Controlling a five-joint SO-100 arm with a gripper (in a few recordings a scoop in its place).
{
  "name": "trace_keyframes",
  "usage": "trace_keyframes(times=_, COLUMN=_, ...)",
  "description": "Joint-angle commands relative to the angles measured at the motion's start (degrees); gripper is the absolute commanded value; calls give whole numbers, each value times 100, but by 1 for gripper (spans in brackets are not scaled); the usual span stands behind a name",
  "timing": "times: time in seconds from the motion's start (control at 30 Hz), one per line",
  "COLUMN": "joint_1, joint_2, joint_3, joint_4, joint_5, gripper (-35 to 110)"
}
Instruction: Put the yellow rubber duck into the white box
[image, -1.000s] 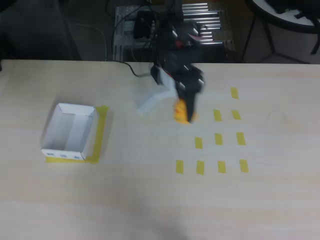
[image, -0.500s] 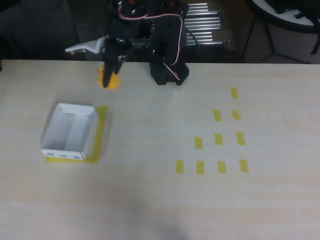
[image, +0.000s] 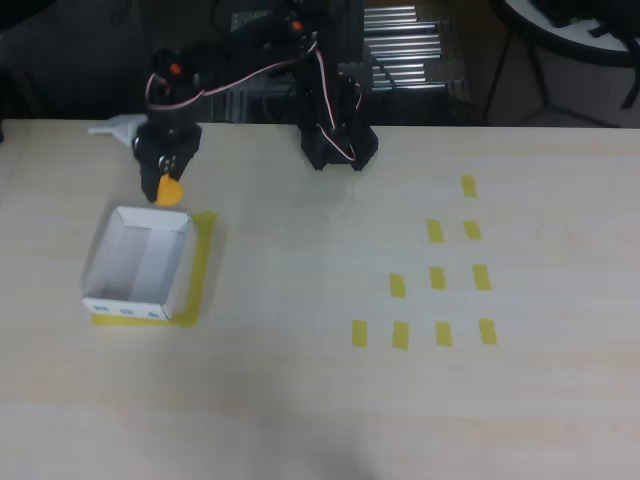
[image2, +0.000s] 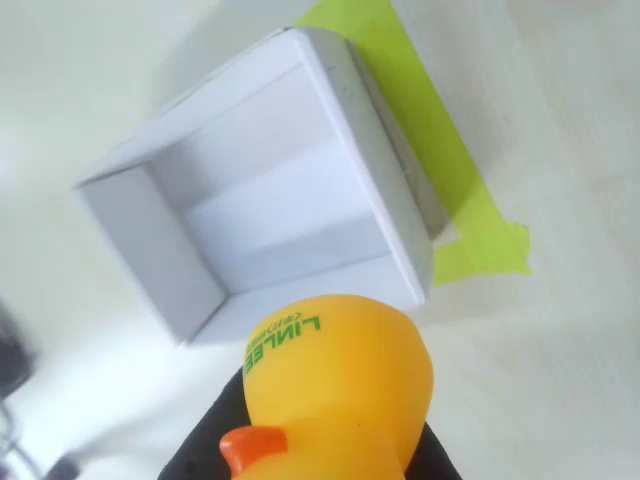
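The yellow rubber duck (image: 171, 190) hangs in my gripper (image: 165, 185), just past the far rim of the white box (image: 137, 264) in the overhead view. My gripper is shut on the duck. In the wrist view the duck (image2: 340, 390) fills the bottom middle, with green lettering on it and an orange beak. The white box (image2: 260, 190) lies beyond it, open and with nothing inside. The black fingers (image2: 205, 450) show at the duck's sides.
Yellow tape (image: 203, 262) borders the box's right and near sides. Several short yellow tape strips (image: 437, 278) lie on the right half of the table. The arm's black base (image: 338, 140) stands at the far edge.
The arm swung left across the table with the duck, from near the tape strips to the box's far rim, and came lower towards the box.
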Motion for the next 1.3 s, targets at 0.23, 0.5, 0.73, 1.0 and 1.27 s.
trace_keyframes(times=0.23, joint_1=-264, joint_2=-967, joint_3=-1872, joint_4=-44, joint_5=0, gripper=0)
trace_keyframes(times=0.5, joint_1=-439, joint_2=-1740, joint_3=-2522, joint_4=-360, joint_5=141, gripper=0)
trace_keyframes(times=0.73, joint_1=-475, joint_2=-2224, joint_3=-2856, joint_4=-422, joint_5=123, gripper=0)
trace_keyframes(times=1.0, joint_1=-501, joint_2=-2514, joint_3=-2848, joint_4=-378, joint_5=62, gripper=16)
trace_keyframes(times=1.27, joint_1=-439, joint_2=-2663, joint_3=-2733, joint_4=-360, joint_5=-9, gripper=25)
